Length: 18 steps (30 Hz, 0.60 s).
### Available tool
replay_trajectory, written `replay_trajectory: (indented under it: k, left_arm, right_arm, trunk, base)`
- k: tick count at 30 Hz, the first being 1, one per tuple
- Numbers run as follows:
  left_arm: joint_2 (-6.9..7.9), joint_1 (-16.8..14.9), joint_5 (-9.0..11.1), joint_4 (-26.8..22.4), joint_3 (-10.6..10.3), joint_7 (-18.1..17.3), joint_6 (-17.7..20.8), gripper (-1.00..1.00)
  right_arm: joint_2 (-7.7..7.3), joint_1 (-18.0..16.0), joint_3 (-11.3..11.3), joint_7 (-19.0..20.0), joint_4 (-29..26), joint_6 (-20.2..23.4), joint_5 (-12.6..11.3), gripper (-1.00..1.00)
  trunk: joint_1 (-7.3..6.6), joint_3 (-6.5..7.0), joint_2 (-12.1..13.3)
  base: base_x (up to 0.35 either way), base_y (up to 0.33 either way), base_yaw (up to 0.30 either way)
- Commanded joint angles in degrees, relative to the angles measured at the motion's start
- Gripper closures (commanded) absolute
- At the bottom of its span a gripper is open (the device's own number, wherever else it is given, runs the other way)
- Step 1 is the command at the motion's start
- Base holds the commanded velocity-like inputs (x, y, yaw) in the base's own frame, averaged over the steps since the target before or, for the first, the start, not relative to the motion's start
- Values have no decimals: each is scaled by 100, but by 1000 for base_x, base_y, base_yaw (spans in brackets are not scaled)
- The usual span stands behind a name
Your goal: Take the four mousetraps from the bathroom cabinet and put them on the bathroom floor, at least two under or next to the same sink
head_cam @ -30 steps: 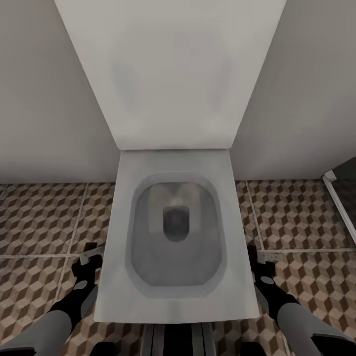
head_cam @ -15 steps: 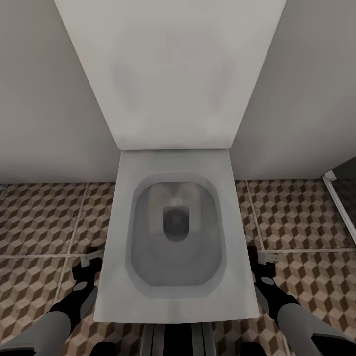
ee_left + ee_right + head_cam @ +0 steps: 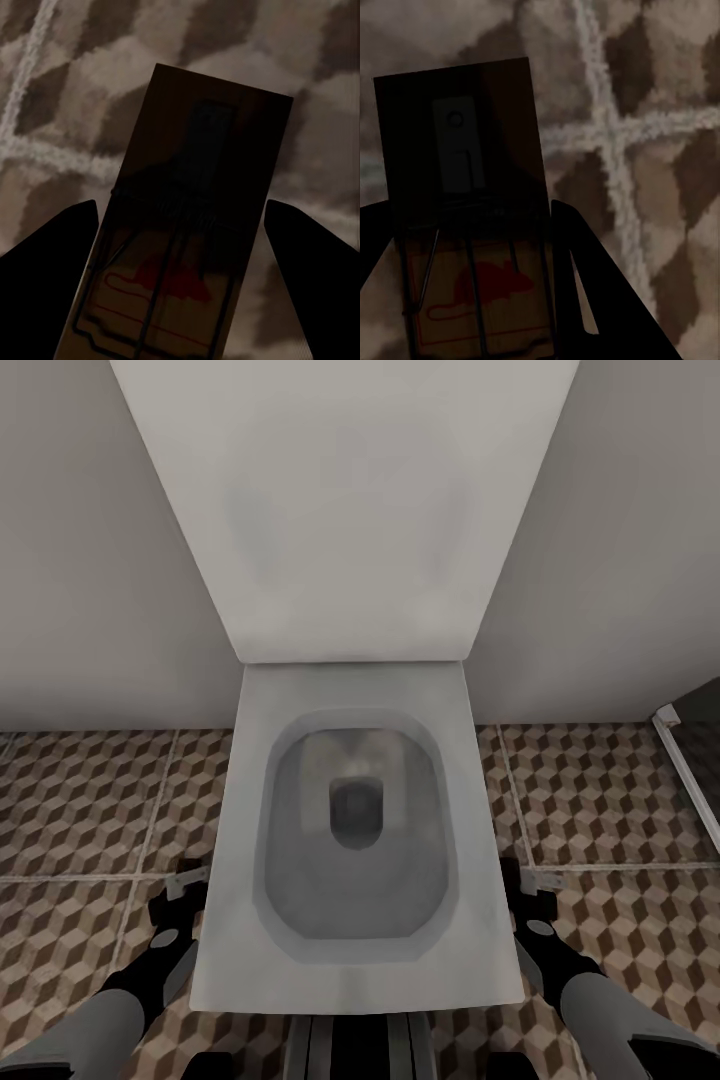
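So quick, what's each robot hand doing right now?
Left gripper: closed on a mousetrap, above the bathroom floor.
Right gripper: closed on another mousetrap.

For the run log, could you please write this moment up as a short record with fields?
place: bathroom, the robot facing a white toilet with its lid up
floor: cube-patterned tiles on both sides of the toilet
left gripper: holds a mousetrap between its fingers, above the tiles
right gripper: holds a second mousetrap, red mouse mark visible, above a grout crossing
arms: low, one on each side of the toilet bowl
sink: cannot tell where it is from these views
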Motion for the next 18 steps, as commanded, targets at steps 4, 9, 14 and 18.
replay_trajectory:
  k: [4, 9, 14, 18]
  left_arm:
    - [-5, -5, 3, -3, -7, -5, -32, 100]
    - [-8, -4, -11, -5, -7, -5, -34, 100]
    - [2, -7, -11, -38, 0, -2, -46, 100]
    - [1, -6, -9, -43, 8, -8, -48, 100]
  right_arm:
    - [2, -3, -36, 13, 6, -30, -4, 100]
    - [1, -3, -36, 11, 6, -29, 3, 100]
    - [2, -3, -34, 11, 6, -10, 22, 100]
    - [1, -3, -31, 13, 6, 2, 29, 100]
  trunk:
    - [-1, -3, -1]
    - [-1, -3, -1]
    - [-1, -3, -1]
    - [-1, -3, -1]
  base:
    - [0, 0, 0]
    - [0, 0, 0]
    - [0, 0, 0]
    - [0, 0, 0]
